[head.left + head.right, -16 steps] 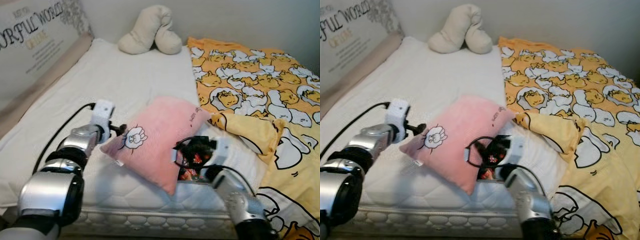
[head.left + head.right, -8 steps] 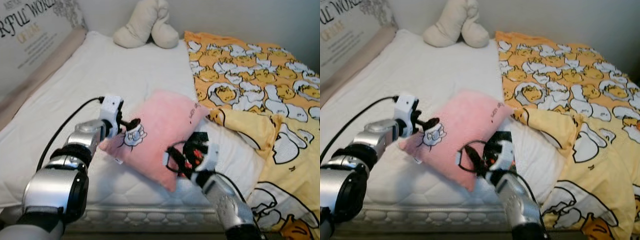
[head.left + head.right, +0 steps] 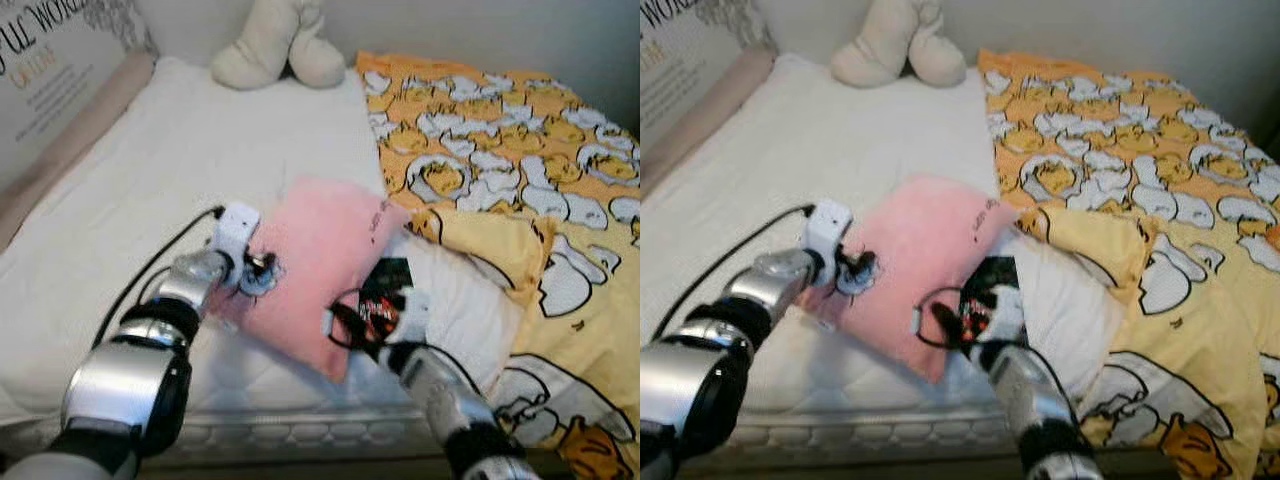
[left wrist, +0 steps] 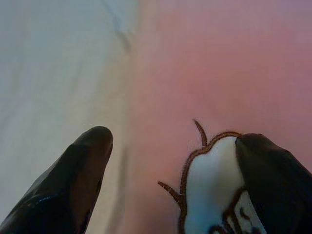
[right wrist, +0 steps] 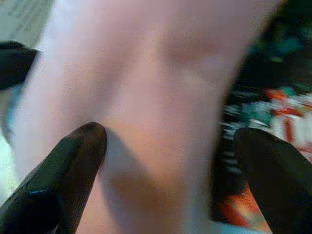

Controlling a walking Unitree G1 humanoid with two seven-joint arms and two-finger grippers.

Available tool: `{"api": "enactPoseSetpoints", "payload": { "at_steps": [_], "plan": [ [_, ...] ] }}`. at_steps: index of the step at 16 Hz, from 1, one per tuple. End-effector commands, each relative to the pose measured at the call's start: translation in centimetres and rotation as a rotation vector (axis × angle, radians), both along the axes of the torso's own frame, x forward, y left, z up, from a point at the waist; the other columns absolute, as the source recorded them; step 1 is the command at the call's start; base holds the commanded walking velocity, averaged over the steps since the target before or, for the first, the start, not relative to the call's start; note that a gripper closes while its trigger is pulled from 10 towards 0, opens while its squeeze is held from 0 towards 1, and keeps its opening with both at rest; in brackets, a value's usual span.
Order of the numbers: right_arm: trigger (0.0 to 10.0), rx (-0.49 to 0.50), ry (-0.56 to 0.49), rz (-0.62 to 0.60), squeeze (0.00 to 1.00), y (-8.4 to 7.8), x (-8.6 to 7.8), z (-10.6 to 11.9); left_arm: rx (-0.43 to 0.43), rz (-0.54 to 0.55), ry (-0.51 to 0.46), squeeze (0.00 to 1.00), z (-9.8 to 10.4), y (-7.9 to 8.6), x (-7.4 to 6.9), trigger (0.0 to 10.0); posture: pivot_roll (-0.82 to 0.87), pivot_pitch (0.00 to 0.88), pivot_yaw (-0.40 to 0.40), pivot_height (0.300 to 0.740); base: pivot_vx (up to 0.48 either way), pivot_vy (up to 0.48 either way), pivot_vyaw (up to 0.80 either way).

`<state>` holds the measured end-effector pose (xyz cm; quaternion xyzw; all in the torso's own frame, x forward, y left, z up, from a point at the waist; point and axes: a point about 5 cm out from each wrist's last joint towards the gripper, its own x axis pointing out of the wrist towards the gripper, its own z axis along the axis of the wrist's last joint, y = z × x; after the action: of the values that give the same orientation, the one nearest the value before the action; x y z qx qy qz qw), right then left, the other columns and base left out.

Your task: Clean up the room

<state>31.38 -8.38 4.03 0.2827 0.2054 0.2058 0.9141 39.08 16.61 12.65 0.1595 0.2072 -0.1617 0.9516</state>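
Bed [image 3: 150, 190]: white mattress against a pale wall, a printed board along its left side. The landmark is the pink pillow [image 3: 320, 250], lying askew near the foot edge of the mattress.

Beyond the pink pillow, at the head of the bed: cream plush toy [image 3: 280, 45]. To the pillow's right, touching it: yellow patterned blanket [image 3: 520, 150], rumpled, one corner folded back over white bedding. Tucked against the pillow's right edge: a dark printed item [image 3: 385, 285], too blurred to identify.

Left gripper [image 3: 262, 272]: at the pillow's left edge, fingers [image 4: 83, 165] spread, one on the mattress side and one on the embroidered white patch [image 4: 214, 180]. Not yet pinching anything.

Right gripper [image 3: 952, 318]: at the pillow's near right corner, fingers [image 5: 73, 161] spread wide to either side of the pink fabric.

Change over the last second: both arms have edged slightly inward, having already bracketed the pillow from opposite sides; the left gripper now covers the patch it earlier stood beside. The pillow itself looks unmoved, allowing for camera shift.

Judgement: a two-handed grasp is being set up, closing next. Tidying proper is barely begun; blanket and toy lie untouched.
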Motion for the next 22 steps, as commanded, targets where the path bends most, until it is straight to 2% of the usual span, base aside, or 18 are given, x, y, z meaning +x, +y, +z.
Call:
{"api": "enactPoseSetpoints", "payload": {
  "at_steps": [1, 2, 3, 5, 7, 10, 11, 12, 14, 15, 17, 19, 21, 22],
  "plan": [
    [10.0, 0.010, -0.013, 0.017, 0.00, 0.6, 0.3, 0.3, -0.026, -0.007, 0.065, 0.00, -1.2, -0.2, -0.6, 10.0, 0.02, 0.133, -0.015, 0.740, 0.000, 0.000, 0.00],
    [10.0, 0.028, -0.018, 0.026, 0.00, 1.3, 0.5, 0.6, -0.047, -0.005, 0.085, 0.00, -1.5, -0.3, -0.7, 10.0, 0.02, 0.133, -0.016, 0.740, 0.000, 0.000, 0.00],
    [10.0, 0.073, -0.017, 0.043, 0.00, 2.6, 0.8, 1.1, -0.105, -0.020, 0.144, 0.00, -2.2, -0.6, -1.2, 10.0, 0.04, 0.136, -0.021, 0.740, 0.000, 0.000, 0.00],
    [10.0, 0.110, -0.019, 0.063, 0.00, 3.5, 0.9, 1.4, -0.166, -0.061, 0.211, 0.00, -3.1, -1.1, -1.8, 10.0, 0.05, 0.136, -0.025, 0.740, 0.000, 0.000, 0.00],
    [10.0, 0.126, 0.012, 0.074, 0.00, 3.7, 0.8, 1.0, -0.127, -0.131, 0.267, 0.00, -4.3, -1.4, -2.6, 10.0, 0.06, 0.135, -0.026, 0.740, 0.000, 0.000, 0.00],
    [10.0, 0.093, 0.054, 0.078, 0.00, 3.6, 0.3, 0.0, -0.083, -0.144, 0.282, 0.00, -5.2, -1.4, -3.1, 10.0, 0.06, 0.129, -0.026, 0.740, 0.000, 0.000, 0.00],
    [0.7, 0.065, 0.077, 0.065, 0.00, 3.1, 0.0, -0.7, -0.054, -0.162, 0.284, 0.00, -5.6, -1.5, -3.3, 10.0, 0.06, 0.121, -0.026, 0.740, 0.000, 0.000, 0.00],
    [0.0, 0.035, 0.100, 0.055, 0.00, 2.4, -0.4, -1.4, -0.058, -0.142, 0.274, 0.00, -5.8, -1.4, -3.4, 0.0, 0.06, 0.106, -0.023, 0.740, 0.000, 0.000, 0.00],
    [0.0, 0.003, 0.111, 0.058, 0.00, 1.7, -0.8, -2.1, -0.079, -0.118, 0.258, 0.00, -5.8, -1.4, -3.4, 0.0, 0.06, 0.096, -0.024, 0.740, 0.000, 0.000, 0.00],
    [0.0, -0.051, 0.111, 0.063, 0.00, 0.7, -1.1, -2.7, -0.119, -0.083, 0.227, 0.00, -5.8, -1.3, -3.3, 0.0, 0.04, 0.093, -0.023, 0.740, 0.000, 0.000, 0.00],
    [0.0, -0.077, 0.101, 0.074, 0.00, 0.2, -1.3, -2.9, -0.127, -0.073, 0.206, 0.00, -5.8, -1.3, -3.3, 0.0, 0.03, 0.092, -0.027, 0.740, 0.000, 0.000, 0.00],
    [0.0, -0.149, 0.112, 0.063, 0.00, -0.7, -1.6, -3.6, -0.129, -0.103, 0.237, 0.00, -6.7, -2.0, -3.9, 0.0, 0.03, 0.078, -0.028, 0.740, 0.000, 0.000, 0.00],
    [0.0, -0.149, 0.122, 0.030, 0.00, -1.2, -1.5, -3.7, -0.115, -0.114, 0.236, 0.00, -6.7, -2.2, -3.9, 0.0, 0.03, 0.061, -0.025, 0.740, 0.000, 0.000, 0.00],
    [0.0, -0.093, 0.134, -0.020, 0.00, -1.5, -1.1, -3.3, -0.106, -0.123, 0.230, 0.00, -6.6, -2.2, -3.9, 0.0, 0.04, 0.041, -0.019, 0.740, 0.000, 0.000, 0.00]
  ]
}}
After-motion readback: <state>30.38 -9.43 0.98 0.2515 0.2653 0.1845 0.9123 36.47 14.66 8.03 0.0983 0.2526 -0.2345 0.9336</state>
